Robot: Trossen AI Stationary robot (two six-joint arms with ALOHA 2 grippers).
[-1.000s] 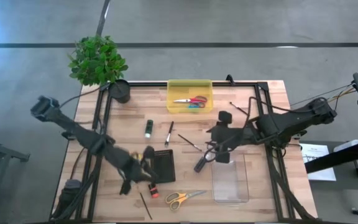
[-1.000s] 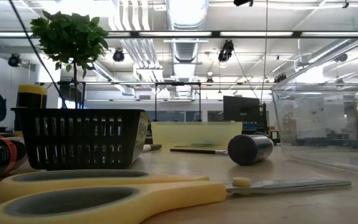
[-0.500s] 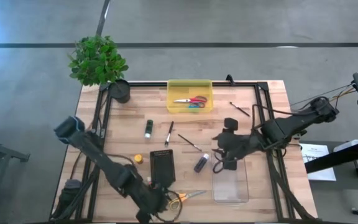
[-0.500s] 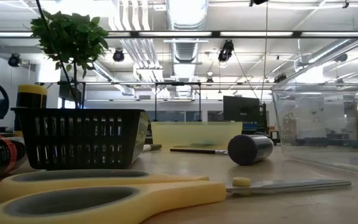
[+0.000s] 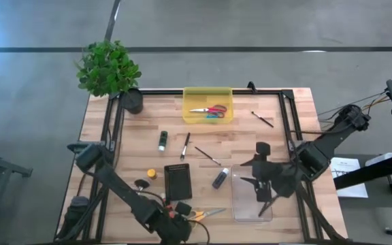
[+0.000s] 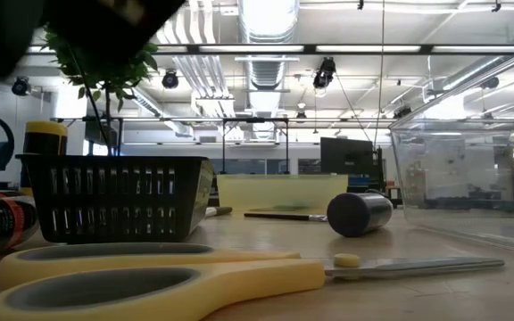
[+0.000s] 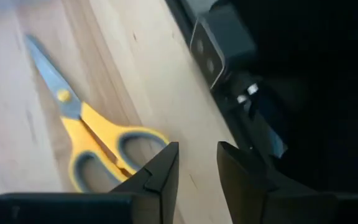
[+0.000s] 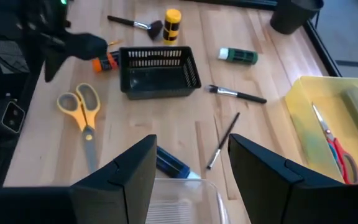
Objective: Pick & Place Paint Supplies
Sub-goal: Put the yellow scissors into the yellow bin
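While my left gripper (image 7: 194, 177) hangs low at the near edge of the table (image 5: 291, 112), I see its two fingers (image 7: 160, 174) slightly parted with bare wood in the gap and nothing pinched. Just ahead of it on the wrist camera lie the yellow-handled scissors (image 7: 92, 134), flat on the boards, blades pointing away from the claw. From above, that claw sits beside those scissors (image 5: 199, 216), and the black basket (image 5: 177, 181) stands just beyond it, toward the table's middle. Beside the basket I spot the yellow-orange tube (image 5: 151, 174), and the wider brush (image 5: 140, 184) rests near it. An orange-red tube (image 8: 106, 61) lies close to the left arm.

Over to my right gripper (image 5: 263, 194): it hovers above the clear container (image 5: 252, 204), fingers (image 8: 129, 171) partly open and empty. Right beside it, just outside the container's wall, lies the dark blue tube (image 5: 219, 180). Farther out lie two thin brushes (image 5: 207, 156) and (image 5: 184, 146), apart from each other, then the green tube (image 5: 162, 140). Another thin brush (image 5: 262, 119) rests alone well away, near the far edge. Beyond everything sits the yellow tray (image 5: 207, 93) with red-handled scissors (image 5: 209, 111) inside, and a potted plant (image 5: 107, 68) at the far corner.
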